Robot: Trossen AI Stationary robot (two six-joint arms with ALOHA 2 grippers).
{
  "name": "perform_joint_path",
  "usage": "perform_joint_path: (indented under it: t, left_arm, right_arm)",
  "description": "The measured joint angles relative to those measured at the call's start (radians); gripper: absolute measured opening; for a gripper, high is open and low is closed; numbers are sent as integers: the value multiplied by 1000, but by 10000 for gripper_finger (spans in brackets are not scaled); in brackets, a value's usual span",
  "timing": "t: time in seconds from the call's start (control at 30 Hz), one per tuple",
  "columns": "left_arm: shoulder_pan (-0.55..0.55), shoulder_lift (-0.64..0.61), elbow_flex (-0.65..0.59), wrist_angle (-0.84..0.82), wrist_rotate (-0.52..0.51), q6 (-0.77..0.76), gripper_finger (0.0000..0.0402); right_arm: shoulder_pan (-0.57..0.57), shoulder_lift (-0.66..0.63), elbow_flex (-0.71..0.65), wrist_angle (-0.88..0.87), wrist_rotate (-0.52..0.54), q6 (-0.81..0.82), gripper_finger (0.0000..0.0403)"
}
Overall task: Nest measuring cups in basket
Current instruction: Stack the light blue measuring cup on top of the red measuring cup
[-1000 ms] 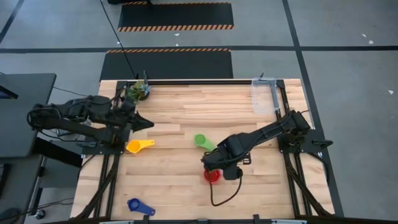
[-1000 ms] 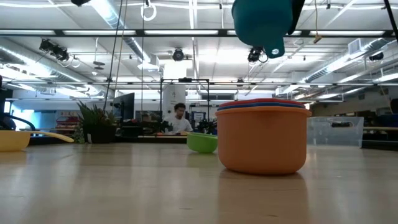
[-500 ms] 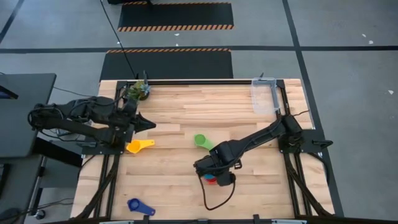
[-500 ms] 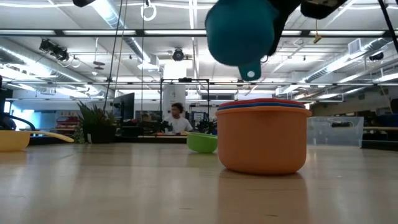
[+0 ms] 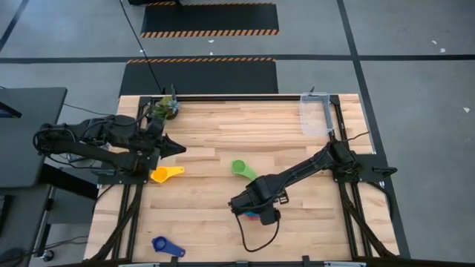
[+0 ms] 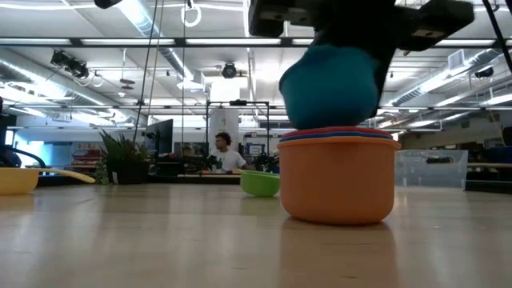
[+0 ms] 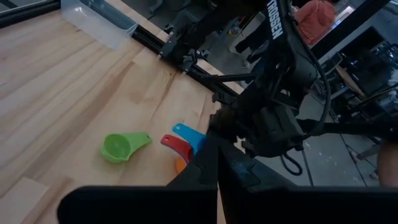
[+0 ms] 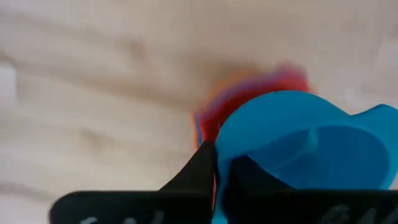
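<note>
Item in hand: light blue cup [image 6: 328,84], gripped by my right hand [image 5: 251,210] and hanging just above the cup stack [image 6: 339,176], an orange cup on the tabletop [image 5: 215,126] with dark blue and red rims showing inside it. In the low view the light blue cup's underside sits at the stack's rim, set a little toward one side, not yet seated. In the right wrist view the light blue cup covers most of the red rim [image 8: 249,93]. Handling note: I judge the cup must be centred over the stack, kept level, its handle laid over the red and blue handles [image 7: 183,142], then lowered straight before the fingers let go; a tilted release could jam it on the rim or tip the stack. Loose stock: green cup [image 5: 239,167] mid-tabletop, yellow cup [image 5: 165,173] near the left side, dark blue cup [image 5: 165,245] at the near left corner. Basket [image 5: 314,114]: far right corner, well apart from the stack, nothing visible in it. Left hand [image 5: 175,146]: waiting beside the potted plant [image 5: 165,108], fingers together on nothing.
</note>
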Motion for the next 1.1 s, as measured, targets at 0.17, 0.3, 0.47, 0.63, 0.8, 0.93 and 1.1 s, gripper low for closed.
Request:
perform_joint_path:
  t: [0.17,0.3,0.47,0.63,0.8,0.93,1.1]
  left_arm:
    - [0,0,0,1,0,14,4]
    - [0,0,0,2,0,21,4]
    - [0,0,0,2,0,23,4]
    - [0,0,0,2,0,23,4]
    - [0,0,0,2,0,23,4]
    - [0,0,0,2,0,23,4]
    - [0,0,0,1,0,25,4]
  right_arm:
    - [2,0,-9,16,-100,46,51]
    - [-3,0,-9,50,-69,50,55]
    - [-11,0,-9,69,-3,69,55]
    - [-16,0,-9,61,28,56,56]
    - [-17,0,-9,59,27,57,57]
    - [-18,0,-9,59,47,110,57]
    - [-18,-13,-7,60,102,134,57]
